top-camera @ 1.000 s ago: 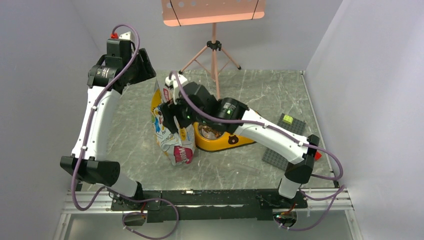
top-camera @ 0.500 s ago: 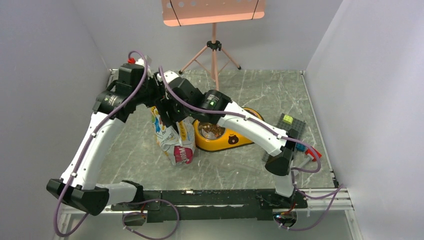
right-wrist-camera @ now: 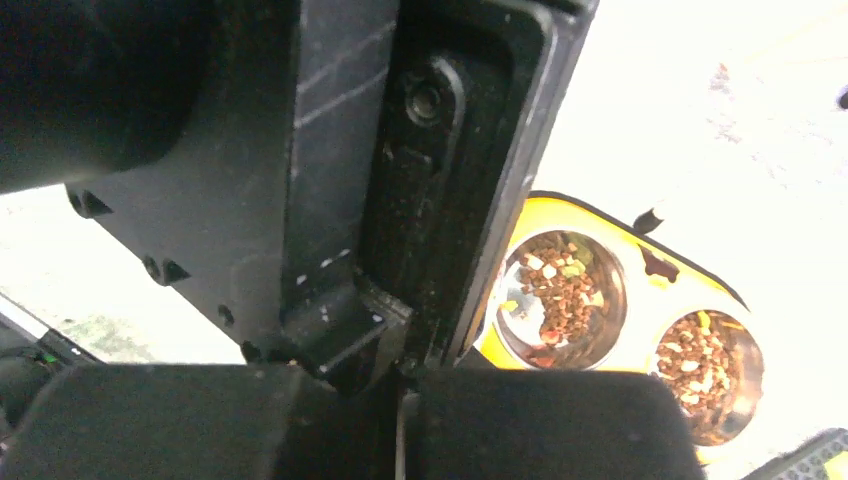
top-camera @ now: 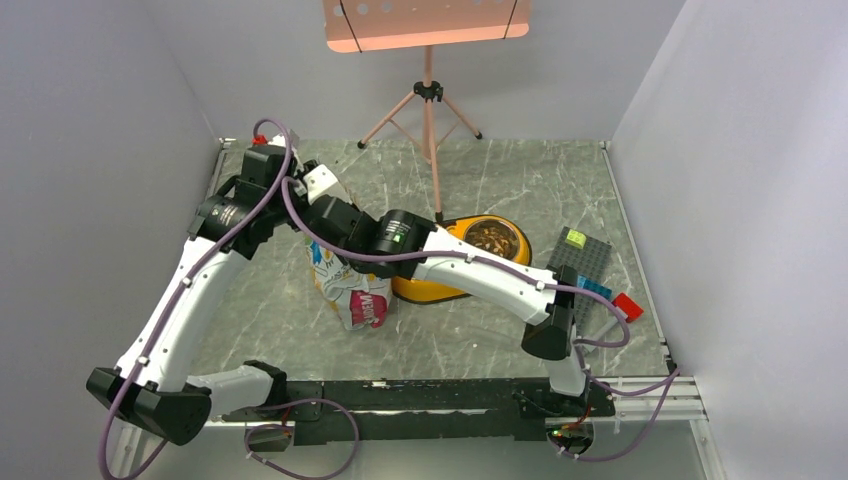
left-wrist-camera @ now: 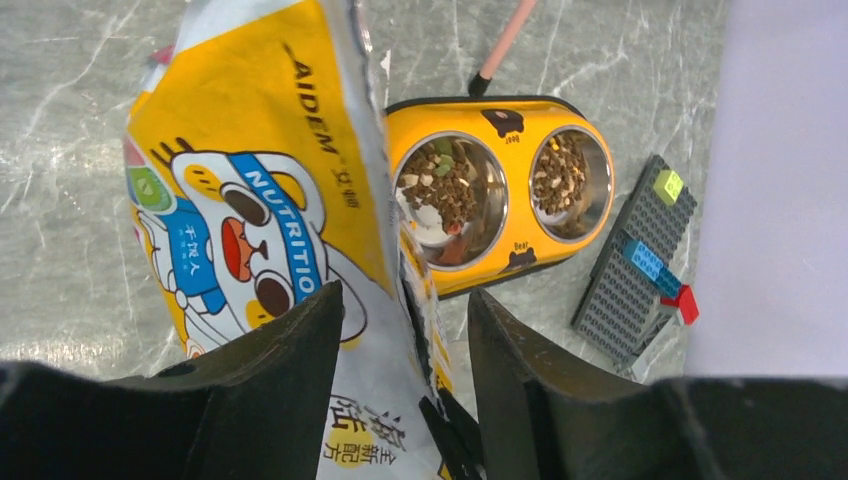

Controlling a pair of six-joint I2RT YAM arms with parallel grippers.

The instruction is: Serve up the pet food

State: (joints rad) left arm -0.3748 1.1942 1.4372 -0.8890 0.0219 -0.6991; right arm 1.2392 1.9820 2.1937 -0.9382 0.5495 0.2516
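Note:
The white-and-yellow cartoon-print bag (top-camera: 352, 290) of pet food stands upright left of the yellow double-bowl feeder (top-camera: 440, 290). Brown kibble (left-wrist-camera: 445, 190) lies in both steel bowls. In the left wrist view, my left gripper (left-wrist-camera: 405, 295) is open, one finger on each side of the bag's (left-wrist-camera: 260, 200) top edge, with gaps on both sides. My right gripper (right-wrist-camera: 400, 425) has its pads together on a thin pale strip, the bag's top edge. Its black fingertips (left-wrist-camera: 450, 440) pinch that edge just below the left fingers. The left gripper's black body fills most of the right wrist view.
A grey studded baseplate (top-camera: 585, 265) with small coloured bricks lies right of the feeder, with a red piece (top-camera: 628, 305) beside it. A pink tripod stand (top-camera: 428, 95) rises at the back. Both arms cross above the bag, close together. Grey walls enclose the table.
The right gripper was already at the bag's top and shut there. The left arm came down and forward to the same edge. The feeder's right bowl is uncovered.

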